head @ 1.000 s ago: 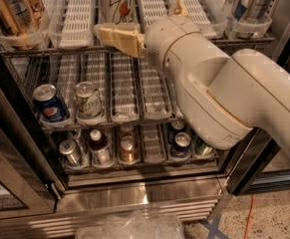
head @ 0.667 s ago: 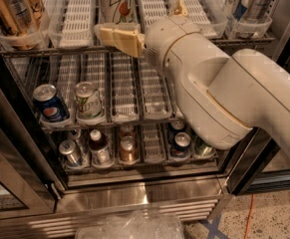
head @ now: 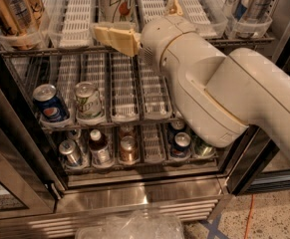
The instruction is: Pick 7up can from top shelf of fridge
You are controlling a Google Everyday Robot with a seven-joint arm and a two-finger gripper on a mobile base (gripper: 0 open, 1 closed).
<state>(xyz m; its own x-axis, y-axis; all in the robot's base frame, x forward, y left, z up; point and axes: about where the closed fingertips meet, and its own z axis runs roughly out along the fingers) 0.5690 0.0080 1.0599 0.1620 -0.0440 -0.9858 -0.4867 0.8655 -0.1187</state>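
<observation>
The gripper (head: 115, 38) hung at the front edge of the top shelf (head: 74, 46), its cream tip pointing left; it was fully open. The 7up can (head: 115, 3) stood upright in a white lane on that shelf, just above and behind the tip, close to it, though contact could not be judged. The arm (head: 219, 88) ran down to the right, hiding part of the fridge (head: 134, 198).

On the top shelf, a gold can (head: 15, 6) with a dark label stood at far left, its writing too small to read. Next came the 7up can, showing part of a green "7" and a red dot on white. At far right stood blue-and-white cans (head: 244, 4), brand unclear.

One rack down, a blue Pepsi can (head: 50, 103) showed its round logo, and beside it stood a pale can (head: 88, 101) with green lettering I could not make out. Lower still sat a brown bottle (head: 98, 146) among more cans.
</observation>
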